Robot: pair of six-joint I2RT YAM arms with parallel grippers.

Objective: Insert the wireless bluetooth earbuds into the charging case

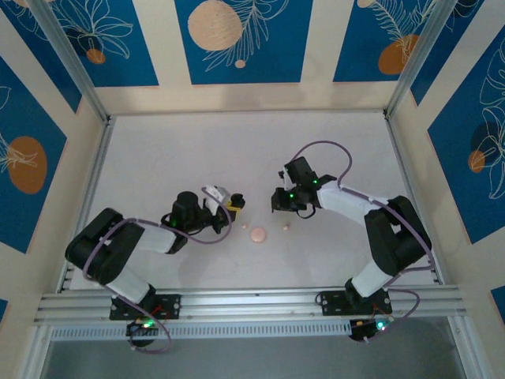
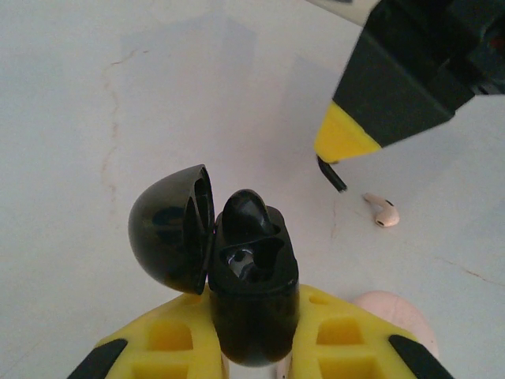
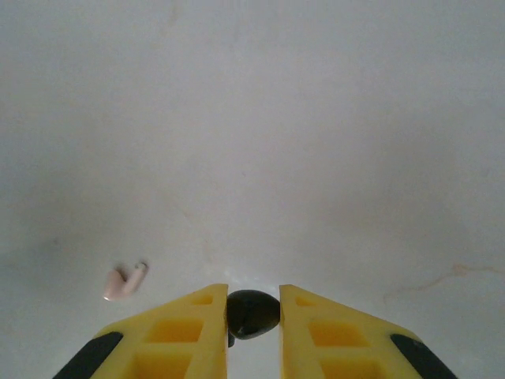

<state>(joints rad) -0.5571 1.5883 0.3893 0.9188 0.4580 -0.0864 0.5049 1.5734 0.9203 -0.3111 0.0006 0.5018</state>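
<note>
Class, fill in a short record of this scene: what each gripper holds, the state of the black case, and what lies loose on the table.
Left gripper: shut on the black charging case
Lid: open, swung to one side
Inside case: first black earbud seated
Right gripper: shut on the second black earbud
Loose on table: two pink earbuds; pink case, between the two arms
Step left: second black earbud not yet in the case
</note>
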